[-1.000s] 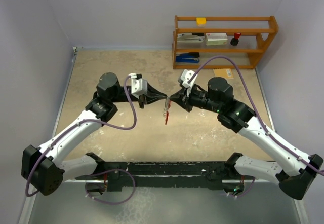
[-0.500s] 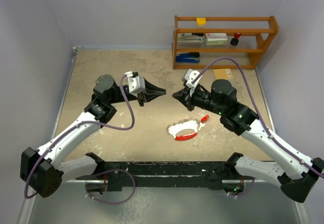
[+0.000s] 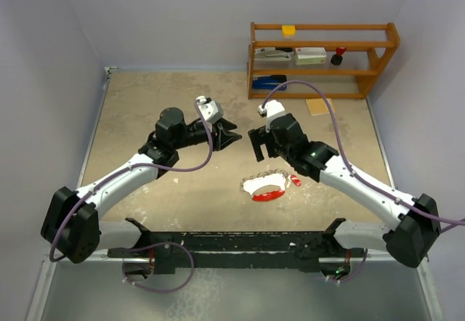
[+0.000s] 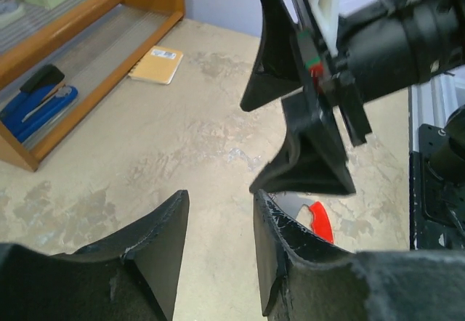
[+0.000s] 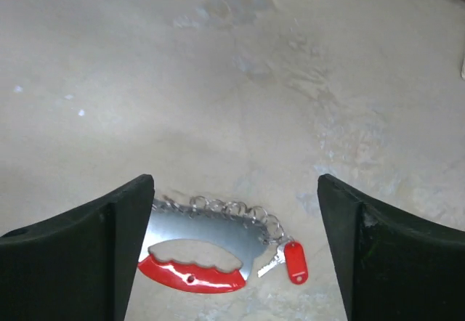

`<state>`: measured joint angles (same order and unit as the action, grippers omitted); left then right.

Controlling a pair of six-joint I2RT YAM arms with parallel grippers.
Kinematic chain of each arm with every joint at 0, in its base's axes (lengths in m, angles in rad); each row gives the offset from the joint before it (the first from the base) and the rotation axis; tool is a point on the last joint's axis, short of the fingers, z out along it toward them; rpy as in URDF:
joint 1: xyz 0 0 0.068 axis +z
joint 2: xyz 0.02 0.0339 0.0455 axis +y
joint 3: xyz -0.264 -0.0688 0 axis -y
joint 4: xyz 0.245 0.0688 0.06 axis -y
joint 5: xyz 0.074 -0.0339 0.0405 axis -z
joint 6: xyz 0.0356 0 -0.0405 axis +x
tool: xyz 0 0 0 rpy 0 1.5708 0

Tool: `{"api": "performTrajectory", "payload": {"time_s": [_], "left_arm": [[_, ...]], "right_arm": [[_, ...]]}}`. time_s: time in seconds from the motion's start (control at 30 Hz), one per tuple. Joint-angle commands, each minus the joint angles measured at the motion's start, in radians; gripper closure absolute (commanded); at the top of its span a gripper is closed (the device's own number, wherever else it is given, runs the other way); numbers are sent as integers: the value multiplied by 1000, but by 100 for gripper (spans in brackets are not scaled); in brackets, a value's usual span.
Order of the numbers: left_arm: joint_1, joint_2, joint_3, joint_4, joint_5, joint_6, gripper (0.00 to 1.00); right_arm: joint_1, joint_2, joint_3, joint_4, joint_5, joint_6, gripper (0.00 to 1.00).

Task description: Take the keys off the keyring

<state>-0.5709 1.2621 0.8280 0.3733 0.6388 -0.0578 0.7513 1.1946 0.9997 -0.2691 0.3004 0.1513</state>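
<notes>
The keyring, a red-and-white crescent fob with a silvery chain, lies flat on the table between the arms. In the right wrist view the fob shows its chain along the upper edge. A tiny key with a red head lies at the chain's right end, also seen as a red speck from above. My right gripper hangs open above the keyring, holding nothing. My left gripper is open a little, empty, facing the right gripper. A sliver of the red fob shows past its right finger.
A wooden shelf stands at the back right with a blue stapler, boxes and a dark red-topped knob. A yellow notepad lies on the table in front of it. Walls close in the left and back sides.
A second ago the keyring hung between both shut grippers; it has dropped onto the table. Both grippers have opened, and the right one has tilted down over the keyring.
</notes>
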Motion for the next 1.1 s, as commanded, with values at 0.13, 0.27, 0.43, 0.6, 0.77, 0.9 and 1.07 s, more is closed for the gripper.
{"api": "performTrajectory", "payload": {"time_s": [0.13, 0.27, 0.43, 0.6, 0.77, 0.9, 1.07], "left_arm": [[-27, 39, -48, 101, -128, -87, 64], [-41, 50, -61, 122, -160, -106, 65], [-69, 64, -71, 123, -245, -116, 65], [-109, 105, -67, 128, -318, -131, 66], [-120, 125, -61, 154, -324, -166, 65], [-126, 125, -72, 182, -368, -184, 65], [-129, 135, -69, 183, -380, -190, 65]], "right_arm": [[-58, 6, -72, 98, 60, 205, 0], [-252, -48, -162, 206, -190, 251, 6], [-322, -144, -270, 220, -154, 229, 35], [-322, -213, -374, 197, -159, 204, 42], [-322, -246, -477, 206, -160, 244, 45], [-322, -251, -527, 218, -165, 257, 52], [-322, -234, -532, 216, -150, 259, 59]]}}
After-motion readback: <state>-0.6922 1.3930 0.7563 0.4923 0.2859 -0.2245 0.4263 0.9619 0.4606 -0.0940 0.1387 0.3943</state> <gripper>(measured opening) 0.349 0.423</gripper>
